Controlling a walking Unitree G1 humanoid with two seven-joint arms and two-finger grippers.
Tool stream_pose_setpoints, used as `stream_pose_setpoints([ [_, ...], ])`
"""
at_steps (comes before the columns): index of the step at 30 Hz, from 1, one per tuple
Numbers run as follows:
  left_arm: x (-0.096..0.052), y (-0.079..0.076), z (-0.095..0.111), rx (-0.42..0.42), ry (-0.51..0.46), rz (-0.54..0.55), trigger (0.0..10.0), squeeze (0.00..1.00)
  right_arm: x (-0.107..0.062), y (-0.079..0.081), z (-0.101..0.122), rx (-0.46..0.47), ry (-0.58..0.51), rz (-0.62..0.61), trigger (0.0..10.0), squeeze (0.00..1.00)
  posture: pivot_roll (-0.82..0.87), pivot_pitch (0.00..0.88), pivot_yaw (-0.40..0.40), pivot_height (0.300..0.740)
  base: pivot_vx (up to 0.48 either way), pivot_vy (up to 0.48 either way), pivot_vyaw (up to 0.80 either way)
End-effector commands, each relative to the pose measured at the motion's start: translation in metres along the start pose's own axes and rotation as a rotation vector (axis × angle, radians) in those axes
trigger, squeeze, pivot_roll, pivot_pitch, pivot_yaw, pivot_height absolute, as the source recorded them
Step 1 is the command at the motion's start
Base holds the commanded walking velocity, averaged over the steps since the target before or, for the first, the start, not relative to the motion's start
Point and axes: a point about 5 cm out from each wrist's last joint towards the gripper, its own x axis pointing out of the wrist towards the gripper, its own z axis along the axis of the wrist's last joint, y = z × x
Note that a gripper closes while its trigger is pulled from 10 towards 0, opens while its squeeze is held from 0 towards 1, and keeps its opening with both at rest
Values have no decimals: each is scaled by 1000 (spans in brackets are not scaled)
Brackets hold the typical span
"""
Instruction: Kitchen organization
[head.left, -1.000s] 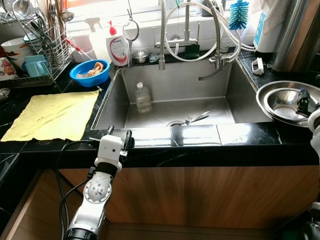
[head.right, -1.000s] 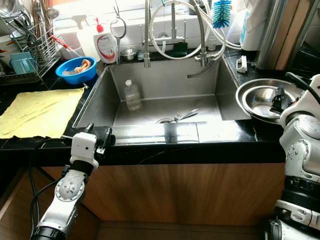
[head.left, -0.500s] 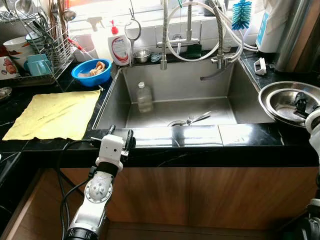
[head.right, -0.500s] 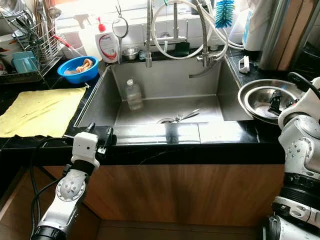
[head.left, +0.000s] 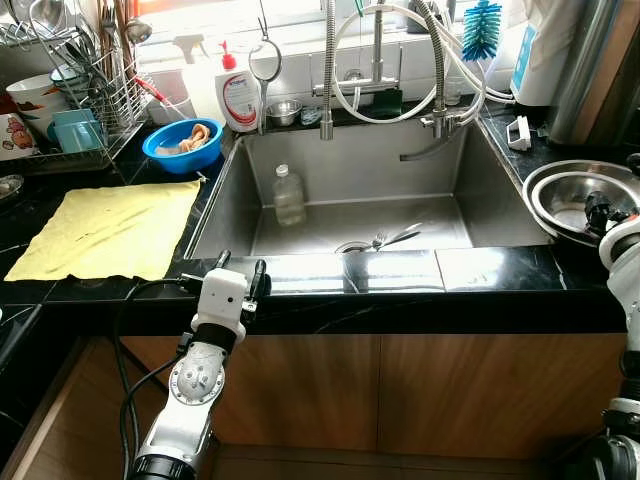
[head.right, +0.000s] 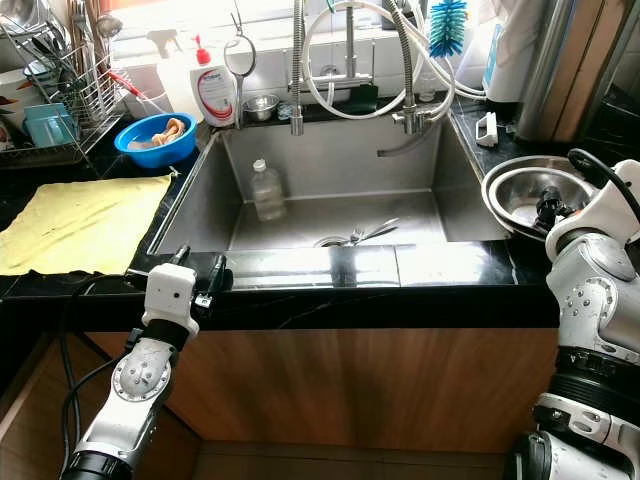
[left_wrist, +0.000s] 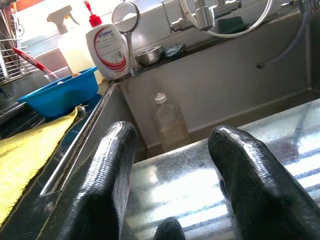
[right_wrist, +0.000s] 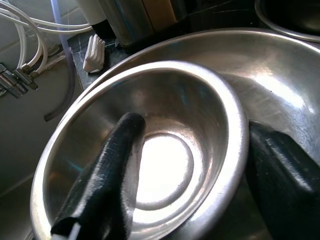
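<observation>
- A black stone worktop (head.left: 400, 300) is seen around a deep stainless steel sink (head.left: 355, 190), with a narrow front strip between the basin and the worktop's edge.
- A clear plastic bottle (head.left: 287, 195) is stood upright in the sink near its left wall; cutlery (head.left: 385, 239) is laid by the drain, with bare basin floor to the right.
- The left gripper (head.left: 238, 272) is held over the front strip of the worktop, its jaws spread with nothing between them.
- Two nested stainless steel bowls (head.right: 525, 195) are set on the worktop right of the sink, close to its rim.
- The right gripper (right_wrist: 200, 170) is placed at the smaller inner bowl (right_wrist: 165, 155): one finger (right_wrist: 107, 175) is inside it, the other outside, the jaws apart and straddling its rim.
- A yellow cloth (head.left: 110, 230) is spread flat left of the sink, with a blue plastic bowl (head.left: 180, 145) behind it.
</observation>
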Motion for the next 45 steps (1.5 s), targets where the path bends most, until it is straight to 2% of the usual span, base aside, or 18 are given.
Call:
stream_pose_setpoints([
  [1, -3, 2, -6, 41, 41, -15, 10000, 0, 1, 7, -4, 10, 28, 22, 0, 0, -138, 0, 107, 740, 0, 0, 0],
  [12, -3, 2, -6, 41, 41, -18, 10000, 0, 0, 16, -4, 21, 11, 41, 0, 0, -134, 0, 109, 740, 0, 0, 0],
  [24, -2, 1, -5, 32, 35, -19, 10000, 0, -1, 18, 3, 27, -24, 33, 0, 0, -134, 0, 109, 740, 0, 0, 0],
  [35, -3, -2, -4, 25, 28, -24, 10000, 0, -1, 0, 8, 56, -67, -110, 0, 0, -134, 0, 108, 740, 0, 0, 0],
  [38, -3, -2, -3, 26, 26, -24, 10000, 0, -2, -15, 12, 95, -111, -248, 0, 0, -123, 0, 106, 740, 0, 0, 0],
  [39, -3, -2, -3, 26, 26, -24, 10000, 0, -2, -17, 12, 96, -116, -260, 0, 0, -123, 0, 106, 740, 0, 0, 0],
  [43, -3, -2, -3, 27, 27, -25, 10000, 0, -2, -19, 13, 101, -126, -278, 0, 0, -122, 0, 107, 740, 0, 0, 0],
  [45, -3, -1, -3, 28, 28, -26, 10000, 0, -1, -14, 12, 99, -127, -256, 0, 0, -123, 0, 108, 740, 0, 0, 0],
])
